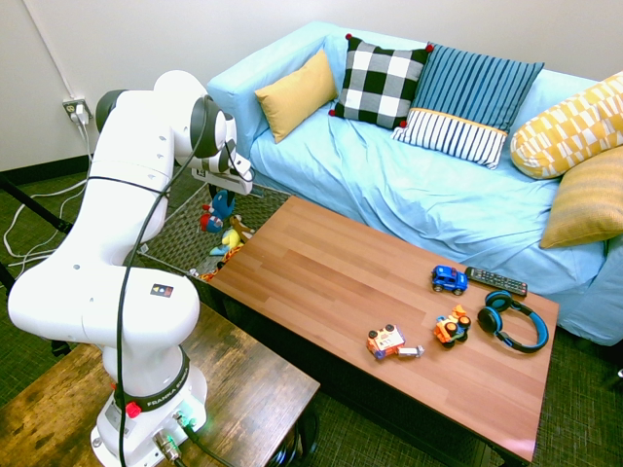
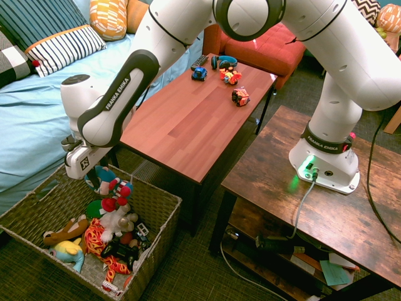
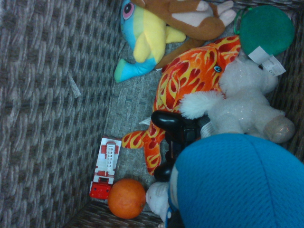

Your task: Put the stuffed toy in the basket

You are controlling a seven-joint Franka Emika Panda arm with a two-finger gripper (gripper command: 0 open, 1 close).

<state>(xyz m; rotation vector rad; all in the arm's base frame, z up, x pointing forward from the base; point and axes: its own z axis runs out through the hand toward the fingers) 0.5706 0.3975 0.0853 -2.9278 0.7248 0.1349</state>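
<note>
Release step: stuffed toy (image 2: 103,182) held over basket (image 2: 160,207), drop pending.

First exterior view: gripper (image 1: 222,199) at 9 o'clock of wooden table (image 1: 321,272), above basket (image 1: 180,233), blue plush (image 1: 222,207) hanging under it. Second exterior view: gripper (image 2: 94,172) clamped on stuffed toy, just above toy pile (image 2: 106,235) inside basket rim, at 8 o'clock of table. Wrist view: blue toy body (image 3: 237,183) filling 5 o'clock corner, white plush (image 3: 237,104), flame-print plush (image 3: 190,76), fire truck (image 3: 104,168), orange ball (image 3: 126,198) below on basket floor (image 3: 52,95). Next, judged: open fingers, maybe lower slightly first, then lift clear.

Glossy white rounded arm (image 1: 127,243); dark grey joints; "FRANKA EMIKA" lettering
</note>
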